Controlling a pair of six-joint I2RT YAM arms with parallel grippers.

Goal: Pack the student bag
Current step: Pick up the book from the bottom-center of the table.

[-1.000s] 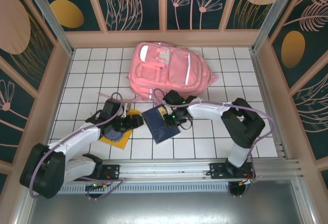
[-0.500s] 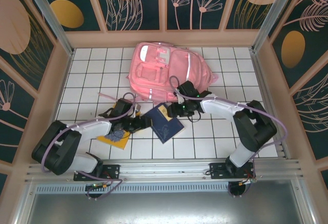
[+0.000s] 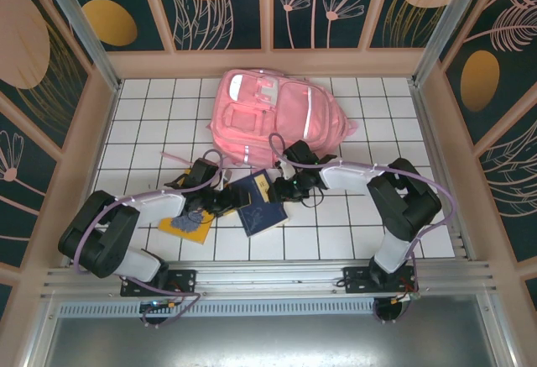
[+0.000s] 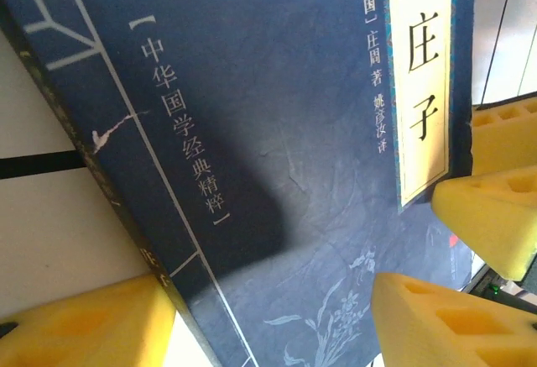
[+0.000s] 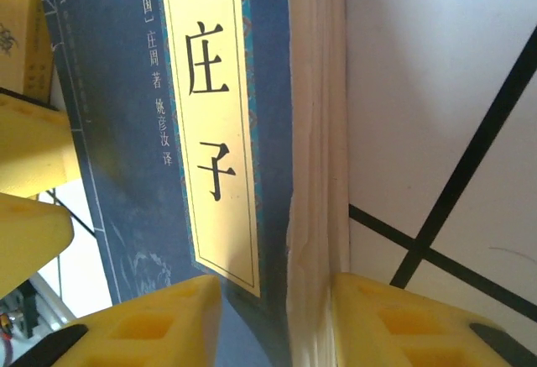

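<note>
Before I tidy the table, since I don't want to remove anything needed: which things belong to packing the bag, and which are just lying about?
Job: student bag; blue book, likely going in next.
Lying about: yellow book, possibly for packing later.

Book on table, before student bag; second book left.
</note>
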